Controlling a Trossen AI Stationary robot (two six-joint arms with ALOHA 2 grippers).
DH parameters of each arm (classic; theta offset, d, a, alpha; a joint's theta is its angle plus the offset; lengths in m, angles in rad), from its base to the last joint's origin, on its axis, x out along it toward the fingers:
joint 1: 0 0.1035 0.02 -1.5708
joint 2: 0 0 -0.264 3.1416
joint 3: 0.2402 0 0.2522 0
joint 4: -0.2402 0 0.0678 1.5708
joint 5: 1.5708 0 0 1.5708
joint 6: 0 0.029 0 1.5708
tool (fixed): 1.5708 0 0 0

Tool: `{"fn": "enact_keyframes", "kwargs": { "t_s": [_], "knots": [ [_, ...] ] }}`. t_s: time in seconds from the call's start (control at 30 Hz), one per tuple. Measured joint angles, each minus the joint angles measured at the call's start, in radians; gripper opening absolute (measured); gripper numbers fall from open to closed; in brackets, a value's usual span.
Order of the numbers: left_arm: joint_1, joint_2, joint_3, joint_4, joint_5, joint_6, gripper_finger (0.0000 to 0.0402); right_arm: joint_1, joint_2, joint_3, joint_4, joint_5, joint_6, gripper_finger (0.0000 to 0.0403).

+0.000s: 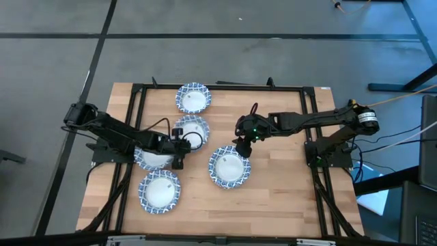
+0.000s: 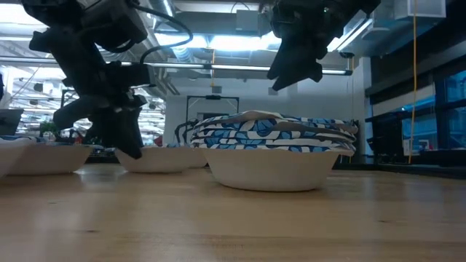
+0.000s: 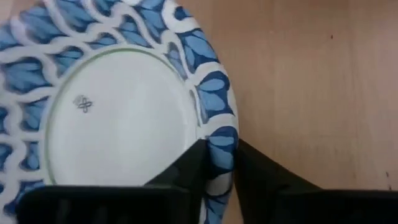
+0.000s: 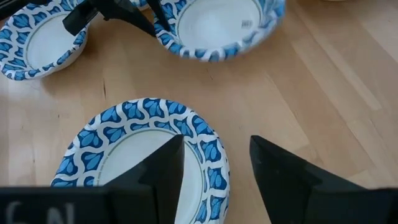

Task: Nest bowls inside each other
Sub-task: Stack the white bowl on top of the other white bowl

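Note:
Patterned blue-and-white bowls lie on the wooden table. A nested stack (image 1: pixel 229 168) (image 2: pixel 273 145) stands right of centre. Single bowls sit near the far edge (image 1: pixel 193 98), under my left arm (image 1: pixel 151 158) and near the front (image 1: pixel 159 190). My left gripper (image 1: pixel 180 149) (image 3: pixel 221 146) is low and shut on the middle bowl (image 1: pixel 192 130) (image 4: pixel 217 25). My right gripper (image 1: pixel 243 147) (image 4: pixel 214 155) is open. It hangs well above the stack's far rim (image 2: pixel 291 69) and touches nothing. My left gripper pinches the middle bowl's rim (image 3: pixel 219 134) on the side nearest the table's front. One finger (image 3: pixel 189 165) is inside the bowl and the other (image 3: pixel 255 165) is outside. The fingers come slanting down from the table's left. The bowl is not lifted off the table.
A black frame (image 1: pixel 218 87) borders the work area on the table. Bare wood (image 1: pixel 280 198) lies to the right of the stack and along the near edge. A black cable (image 1: pixel 194 140) from the left arm loops over the held bowl.

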Motion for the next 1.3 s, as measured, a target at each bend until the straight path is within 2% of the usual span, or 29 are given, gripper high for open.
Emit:
{"fn": "enact_keyframes", "kwargs": {
  "t_s": [0.17,0.43,0.53,0.67,0.9,1.1,1.2,1.3],
  "knots": [
    [0.000,0.000,0.000,0.001,-0.003,0.000,0.0009,0.000,0.000,0.000,-0.007,0.000,0.000,0.0184],
    [0.000,-0.001,0.029,0.030,0.003,-0.024,0.0003,0.000,0.000,0.000,-0.009,0.000,0.000,0.0184],
    [0.000,-0.001,0.082,0.027,-0.008,-0.020,0.0002,0.000,0.000,0.000,-0.009,0.000,0.000,0.0184],
    [0.012,-0.001,0.183,-0.013,-0.057,0.063,0.0001,0.000,0.000,0.000,-0.008,0.000,-0.020,0.0184],
    [0.049,-0.001,0.378,-0.149,-0.048,0.146,0.0001,0.000,0.000,0.000,-0.080,-0.014,0.003,0.0184],
    [0.016,-0.001,0.476,-0.174,0.138,0.165,0.0000,0.001,0.000,-0.001,-0.301,-0.003,0.033,0.0184],
    [-0.020,0.000,0.485,-0.163,0.218,0.161,0.0000,0.002,0.000,-0.001,-0.327,0.034,0.033,0.0184],
    [-0.066,0.028,0.485,-0.130,0.240,0.121,0.0000,0.002,0.000,-0.001,-0.327,0.051,0.031,0.0184]
  ]
}}
